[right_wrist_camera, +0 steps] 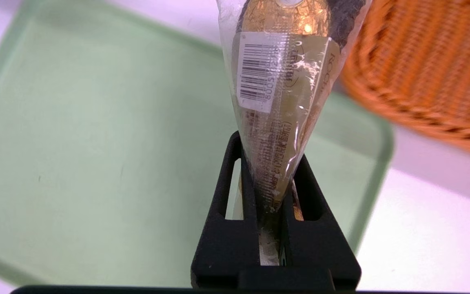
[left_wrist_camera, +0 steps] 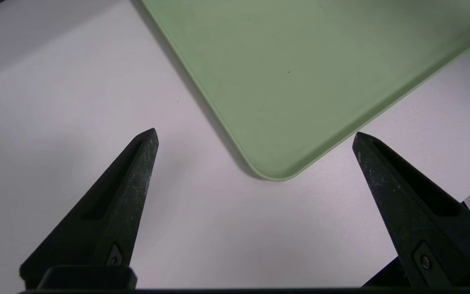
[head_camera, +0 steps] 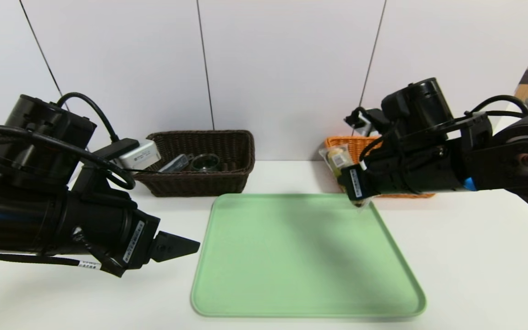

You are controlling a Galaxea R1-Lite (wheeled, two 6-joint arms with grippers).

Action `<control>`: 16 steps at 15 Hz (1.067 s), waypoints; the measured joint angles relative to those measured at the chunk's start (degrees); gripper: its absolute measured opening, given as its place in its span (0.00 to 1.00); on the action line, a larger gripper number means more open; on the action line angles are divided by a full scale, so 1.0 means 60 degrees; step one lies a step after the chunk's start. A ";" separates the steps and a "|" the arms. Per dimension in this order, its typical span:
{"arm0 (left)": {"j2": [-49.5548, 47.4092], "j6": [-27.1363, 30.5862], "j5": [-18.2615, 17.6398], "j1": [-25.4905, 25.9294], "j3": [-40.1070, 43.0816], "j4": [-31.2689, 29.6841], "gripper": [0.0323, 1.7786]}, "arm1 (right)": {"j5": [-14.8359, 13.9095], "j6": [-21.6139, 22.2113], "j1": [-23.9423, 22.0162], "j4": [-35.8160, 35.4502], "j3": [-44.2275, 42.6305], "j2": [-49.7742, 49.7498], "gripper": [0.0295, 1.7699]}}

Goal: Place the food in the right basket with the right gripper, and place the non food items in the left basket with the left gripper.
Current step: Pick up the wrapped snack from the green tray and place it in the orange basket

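The tray (head_camera: 305, 261) is lying at the near middle of the table (head_camera: 465, 256). Beyond it, the left basket (head_camera: 200, 183) is standing far left, holding a round container (head_camera: 205, 162); the right basket (head_camera: 332, 140) is standing far right.

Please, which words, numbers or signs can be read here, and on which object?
"8005" on the barcode label of the clear package, pinched in the right gripper above the tray; later digits unclear.
"ROC", cut off, beside it.
The package's small characters and the arm labels: unreadable.
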 joint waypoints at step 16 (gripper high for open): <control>-0.0299 0.0000 0.0010 -0.0130 0.0179 -0.0018 0.95 | -0.0335 -0.2909 -0.3168 -0.0813 -0.1337 0.0809 0.09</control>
